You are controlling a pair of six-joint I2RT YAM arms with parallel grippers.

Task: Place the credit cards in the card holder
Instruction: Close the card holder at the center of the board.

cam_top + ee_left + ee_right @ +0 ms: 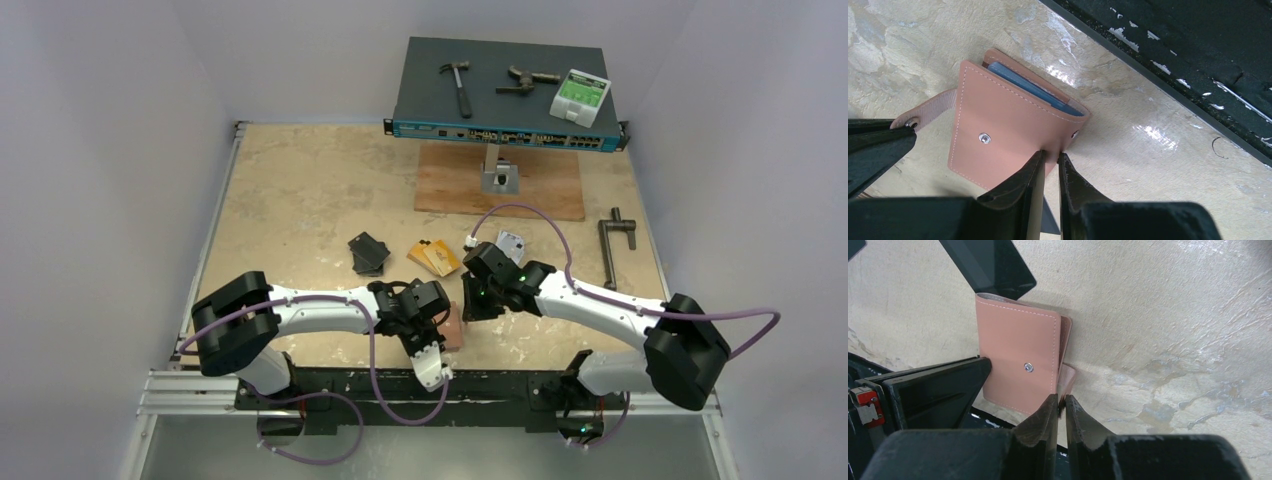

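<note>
Two black grippers meet over the beige stone-look counter (300, 190), at the middle of its near edge. The left gripper (1050, 161) pinches the salmon-pink leather-look card holder (998, 125) by one edge. The right gripper (1060, 405) seems clamped on its snap tab (1068, 376). Opening the holder looks like the step in hand. The next move calls for spreading the flap, then fetching the thin black credit cards (368, 252), orange-gold ones (434, 257) and a silver-grey one (511, 243) lying mid-counter.
</note>
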